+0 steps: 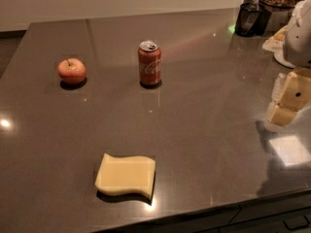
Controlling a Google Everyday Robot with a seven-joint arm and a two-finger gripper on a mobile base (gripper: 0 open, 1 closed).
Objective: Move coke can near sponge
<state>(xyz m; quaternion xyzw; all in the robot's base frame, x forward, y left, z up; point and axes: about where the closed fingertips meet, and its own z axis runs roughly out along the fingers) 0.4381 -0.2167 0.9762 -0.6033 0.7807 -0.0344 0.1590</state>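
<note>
The coke can point(149, 63) is red with white script and a silver top. It stands upright on the dark grey counter point(209, 110), at the middle back. The sponge point(126, 174) is pale yellow with wavy edges and lies flat near the front edge, below and slightly left of the can. My gripper point(285, 105) is cream coloured and hangs at the far right edge of the view, above the counter. It is well to the right of both the can and the sponge and touches neither.
A red apple point(72, 71) sits left of the can. A black container point(250, 19) and jars stand at the back right corner. The white arm point(300, 33) fills the right edge. The counter's front edge runs along the bottom.
</note>
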